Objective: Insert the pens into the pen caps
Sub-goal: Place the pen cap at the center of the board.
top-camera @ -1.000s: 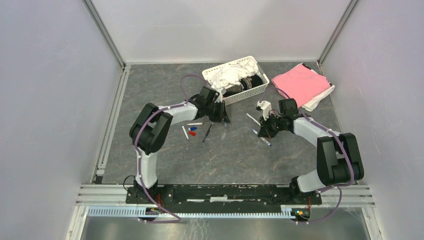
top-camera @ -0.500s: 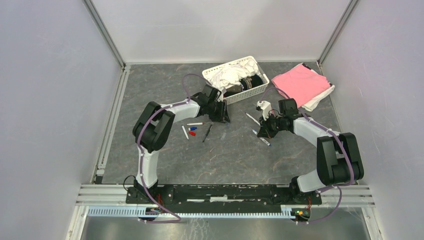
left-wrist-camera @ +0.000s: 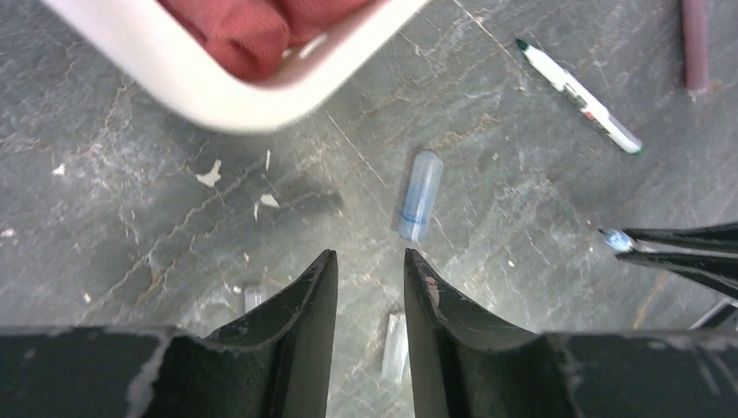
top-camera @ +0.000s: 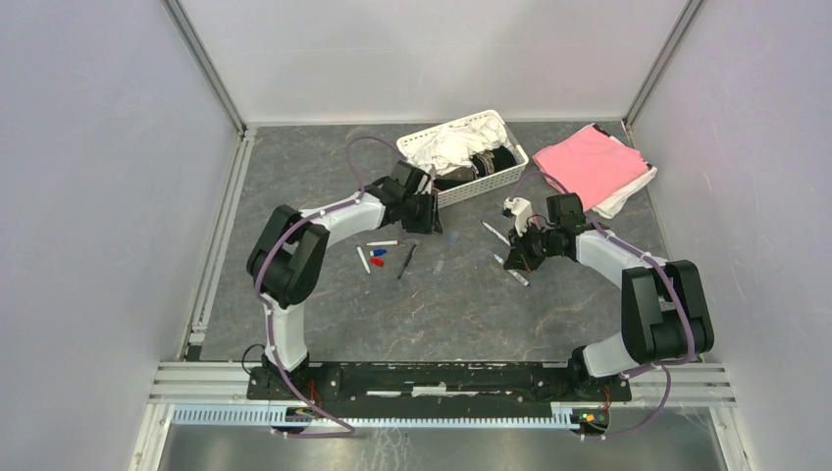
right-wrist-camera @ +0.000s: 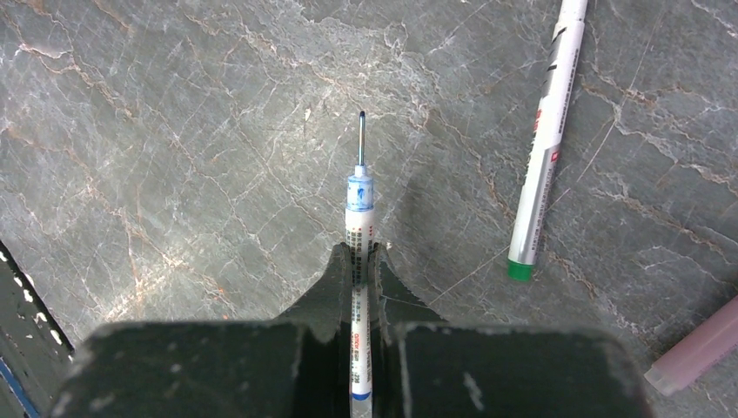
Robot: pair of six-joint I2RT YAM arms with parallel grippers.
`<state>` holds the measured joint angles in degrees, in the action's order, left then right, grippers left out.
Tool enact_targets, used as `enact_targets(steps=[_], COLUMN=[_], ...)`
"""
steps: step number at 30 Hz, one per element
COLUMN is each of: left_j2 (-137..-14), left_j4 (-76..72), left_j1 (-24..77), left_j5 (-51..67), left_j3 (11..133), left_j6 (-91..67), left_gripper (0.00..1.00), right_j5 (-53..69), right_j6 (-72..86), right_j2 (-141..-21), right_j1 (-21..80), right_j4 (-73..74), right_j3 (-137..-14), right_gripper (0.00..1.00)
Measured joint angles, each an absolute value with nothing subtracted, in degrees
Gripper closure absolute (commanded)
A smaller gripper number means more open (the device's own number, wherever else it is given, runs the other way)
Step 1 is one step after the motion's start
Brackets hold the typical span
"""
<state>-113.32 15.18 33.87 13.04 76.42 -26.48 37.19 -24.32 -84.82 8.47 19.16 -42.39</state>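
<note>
Right wrist view: right claw is clenched on a blue-tipped pen, nib pointing fwd and barrel running straight along the fingers, over the grey tabletop. A green-ended pen lies near it on the right, and a pinkish cap sits at the corner.

Left wrist view: left claw is released w/ nothing in it, hovering w/ a pale blue cap lying just ahead of the fingertips, near the white basket. That cap looks like the match, so step in hand = left grabs it.

To do it well, imo:
- Nudge fwd so the cap sits between the jaws.
- Come down and pinch across its width, toward the closed end, leaving the mouth free. Can't tell from here which end is open.
- Close gently; the cap's tiny and prob slick, so it could squirt out.
- Then lift, turn the mouth toward the nib, and line up both axes before any push.
</note>
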Motion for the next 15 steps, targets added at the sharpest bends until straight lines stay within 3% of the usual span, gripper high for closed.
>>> enact_targets(steps=[15], left_j2=[-104.73], left_j4=[18.52], left_j1=[39.92], left_j5=[10.74], left_j3=[68.14], left_j6=[-25.91], left_gripper=[0.58], right_j5=[39.57], right_j6=[-23.22], right_j2=[-84.82], right_j1=[8.47], right_j4=[18.48], right_j3=[-42.24], right_gripper=[1.0])
